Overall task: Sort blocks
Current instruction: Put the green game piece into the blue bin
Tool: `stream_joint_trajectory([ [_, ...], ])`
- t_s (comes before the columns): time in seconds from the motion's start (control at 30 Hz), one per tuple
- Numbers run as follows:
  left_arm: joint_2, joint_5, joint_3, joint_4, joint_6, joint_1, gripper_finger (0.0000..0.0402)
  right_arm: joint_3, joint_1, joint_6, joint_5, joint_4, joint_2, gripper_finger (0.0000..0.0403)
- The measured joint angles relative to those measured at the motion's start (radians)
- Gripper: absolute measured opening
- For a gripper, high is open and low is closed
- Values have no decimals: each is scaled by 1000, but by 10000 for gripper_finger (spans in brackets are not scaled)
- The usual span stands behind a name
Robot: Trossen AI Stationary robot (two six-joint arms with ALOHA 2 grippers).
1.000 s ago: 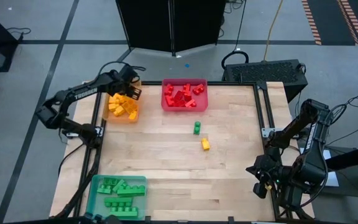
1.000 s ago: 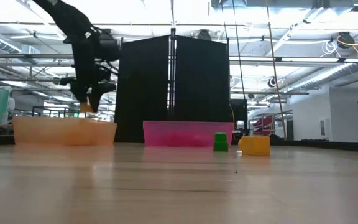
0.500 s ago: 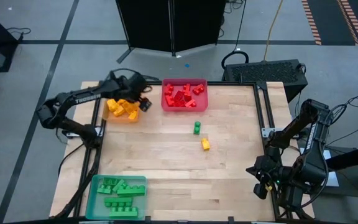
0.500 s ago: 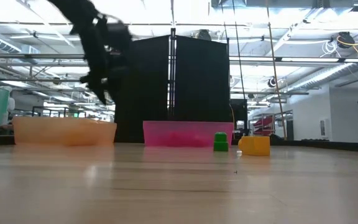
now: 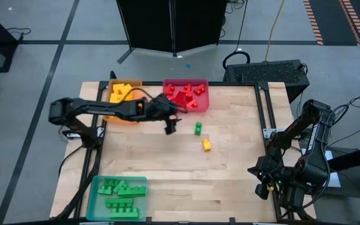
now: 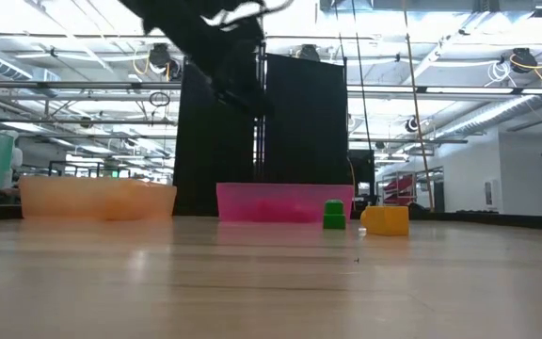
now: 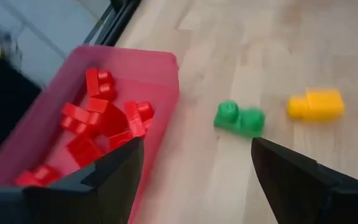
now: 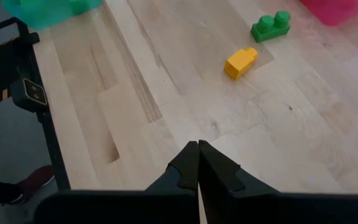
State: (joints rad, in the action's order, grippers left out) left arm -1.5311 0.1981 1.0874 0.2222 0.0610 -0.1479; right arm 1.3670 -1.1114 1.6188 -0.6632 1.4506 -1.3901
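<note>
Two loose blocks lie flat on the table right of centre: a green one and a yellow one. Sorted blocks fill the orange tray, the red tray and the teal tray. My left gripper hangs open and empty above the table, just near of the red tray and left of the green block. My right gripper waits shut above the right near part of the table.
The orange and red trays stand along the far edge and the teal tray at the left near corner. Bare wood stretches across the middle and the right near part of the table. A black metal frame borders the right edge.
My left gripper has swung from above the orange tray toward the table's right, passing the near side of the red tray and still moving toward the loose green block. The two loose blocks have stayed where they were.
</note>
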Motion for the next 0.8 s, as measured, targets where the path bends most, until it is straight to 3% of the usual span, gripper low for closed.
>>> stream_joint_trajectory([
  [0.23,-235,71,251,22,-370,20,299,0,0,7,0,-1,0,0],
  [0.47,-448,141,511,245,-579,76,299,0,0,18,2,-15,0,0],
  [0.7,-563,200,560,287,-866,114,299,0,0,18,3,-23,0,0],
  [0.8,-602,200,560,284,-918,115,299,0,0,11,3,-21,0,0],
])
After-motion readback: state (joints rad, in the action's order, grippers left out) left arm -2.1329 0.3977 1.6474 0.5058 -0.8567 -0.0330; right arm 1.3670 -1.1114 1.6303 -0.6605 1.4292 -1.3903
